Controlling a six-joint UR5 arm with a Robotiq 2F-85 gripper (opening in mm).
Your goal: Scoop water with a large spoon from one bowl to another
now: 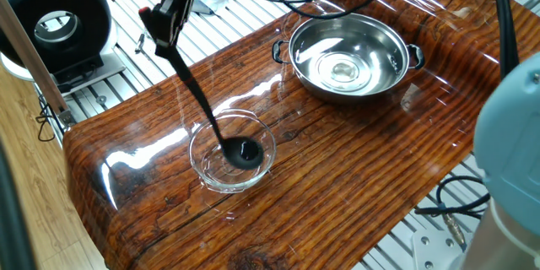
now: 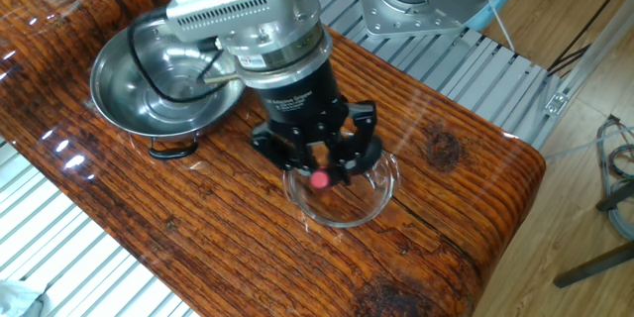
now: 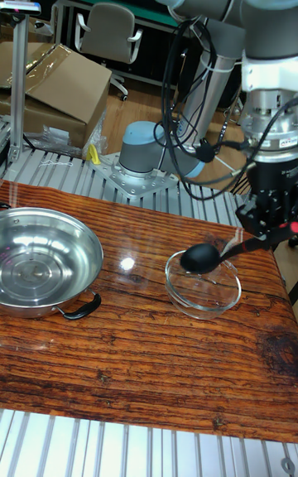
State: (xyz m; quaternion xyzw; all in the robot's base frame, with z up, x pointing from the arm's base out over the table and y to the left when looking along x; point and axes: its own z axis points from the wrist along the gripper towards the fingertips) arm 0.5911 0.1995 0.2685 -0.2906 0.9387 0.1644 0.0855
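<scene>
Over the glass bowl (image 1: 233, 159): the ladle (image 1: 202, 105) is slanting up toward the upper left of the frame, its cup held above the bowl, and the tool (image 2: 319, 163) is hanging above the rim, blocking access from overhead.
Between the bowls: bare tabletop (image 1: 337, 169) is lying open at frame centre.
Steel bowl (image 1: 350, 55): standing at upper right, well apart from the glass one.
Lower right: a pale blue arm base (image 1: 510, 126) is crowding that corner.
</scene>
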